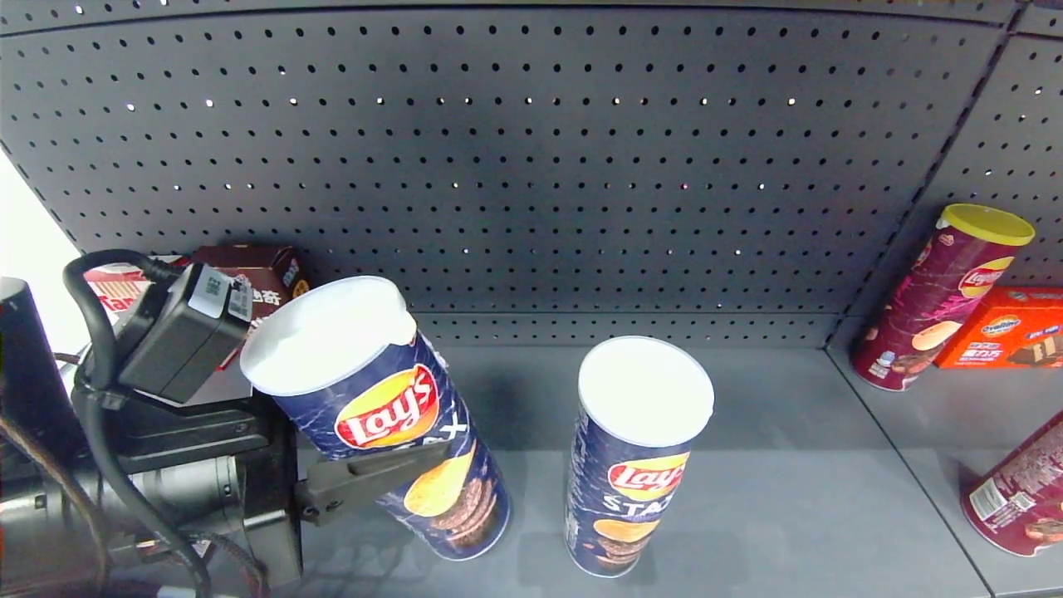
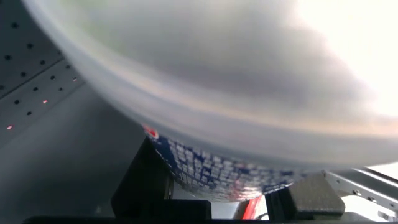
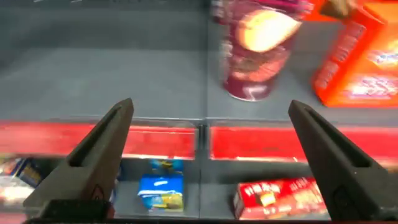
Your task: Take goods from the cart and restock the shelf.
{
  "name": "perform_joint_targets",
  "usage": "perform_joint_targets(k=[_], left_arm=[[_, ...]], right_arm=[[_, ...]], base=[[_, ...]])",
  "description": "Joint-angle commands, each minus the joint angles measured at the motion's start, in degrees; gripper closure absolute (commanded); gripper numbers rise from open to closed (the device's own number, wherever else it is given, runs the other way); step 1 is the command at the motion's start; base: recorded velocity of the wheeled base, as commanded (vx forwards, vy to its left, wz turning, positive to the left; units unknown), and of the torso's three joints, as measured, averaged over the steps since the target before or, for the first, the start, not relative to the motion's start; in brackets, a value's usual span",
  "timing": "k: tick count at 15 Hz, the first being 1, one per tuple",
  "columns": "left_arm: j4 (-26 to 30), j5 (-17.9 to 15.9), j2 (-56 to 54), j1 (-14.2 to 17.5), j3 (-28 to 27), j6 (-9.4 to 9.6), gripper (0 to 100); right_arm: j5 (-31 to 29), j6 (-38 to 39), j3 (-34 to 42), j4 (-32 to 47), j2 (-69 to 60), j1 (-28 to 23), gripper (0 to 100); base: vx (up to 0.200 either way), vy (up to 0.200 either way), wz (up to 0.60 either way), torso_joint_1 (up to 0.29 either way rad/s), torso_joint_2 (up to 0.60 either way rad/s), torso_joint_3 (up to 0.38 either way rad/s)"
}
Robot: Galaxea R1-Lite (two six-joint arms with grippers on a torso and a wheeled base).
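One blue chip can [image 1: 635,465] is already stood upright on the shelf [image 1: 772,465], a second blue can [image 1: 386,411] is gripped tilted just beside it by the left pincer [image 1: 399,453], not yet released; the right pincer [image 3: 210,107] is spread open, empty.

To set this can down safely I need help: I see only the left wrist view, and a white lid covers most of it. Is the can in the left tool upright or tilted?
Observer: Tilted; the head view shows the blue can in the left tool leaning its lid to the left.
Operator: Is anything standing near it?
Observer: A second blue can stands upright on the shelf to its right, apart from it.
Operator: And the right tool?
Observer: The right tool is open and empty, facing a purple can.
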Motion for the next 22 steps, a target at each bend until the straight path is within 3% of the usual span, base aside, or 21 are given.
perform_joint_targets(k=[1, 3, 4, 6, 7, 8, 9, 13, 18, 19, 22], left_arm=[[-0.03, 0.13, 0.52, 0.33, -1.02, -0.03, 100], [0.05, 0.04, 0.52, 1.21, -1.90, -0.03, 100], [0.05, -0.14, 0.52, 1.39, -1.73, -0.03, 100], [0.05, -0.31, 0.52, 1.30, -1.73, -0.03, 100], [0.05, -0.58, 0.69, 1.30, -1.73, -0.03, 100], [-0.03, -0.58, 0.96, 1.30, -1.73, 0.06, 100], [-0.03, -0.58, 1.13, 1.39, -1.90, -0.03, 100], [-0.03, -0.66, 1.40, 2.18, -1.90, -0.03, 100], [0.76, -3.48, 1.22, 2.18, -3.31, -0.38, 100], [0.76, -3.39, 1.75, 1.91, -4.63, -2.58, 100], [0.67, -1.63, 5.27, 1.39, -7.88, -2.40, 100]], right_arm=[[-3.35, 0.35, 0.39, -0.41, -0.07, -0.05, 0], [-13.89, 0.53, 1.36, -3.14, -0.07, -0.05, 0], [-9.94, 0.44, 1.53, -3.49, -0.07, 0.04, 0], [6.76, -0.88, 1.53, -3.40, -0.07, 0.04, 0], [8.43, -1.76, 1.53, -3.31, -0.07, -0.05, 0], [5.35, -1.58, 1.53, -3.23, -0.07, -0.05, 0], [-5.54, 0.79, 1.62, 0.64, -0.07, -0.05, 0], [-3.17, 0.18, 1.53, 0.64, -0.07, -0.05, 0], [-3.17, 0.27, 1.53, 0.64, -0.07, -0.05, 0], [-3.17, 0.27, 1.53, 0.64, -0.07, -0.05, 0], [-3.17, 0.27, 1.53, 0.64, -0.07, -0.05, 0]], base=[[0.000, 0.000, 0.00, 0.000, 0.00, 0.000], [0.000, 0.000, 0.00, 0.000, 0.00, 0.000], [0.000, 0.000, 0.00, 0.000, 0.00, 0.000], [0.000, 0.000, 0.00, 0.000, 0.00, 0.000], [0.000, 0.000, 0.00, 0.000, 0.00, 0.000], [0.000, 0.000, 0.00, 0.000, 0.00, 0.000], [0.000, 0.000, 0.00, 0.000, 0.00, 0.000], [0.000, 0.000, 0.00, 0.000, 0.00, 0.000], [0.000, 0.000, 0.00, 0.000, 0.00, 0.000], [0.000, 0.000, 0.00, 0.000, 0.00, 0.000], [0.000, 0.000, 0.00, 0.000, 0.00, 0.000]])
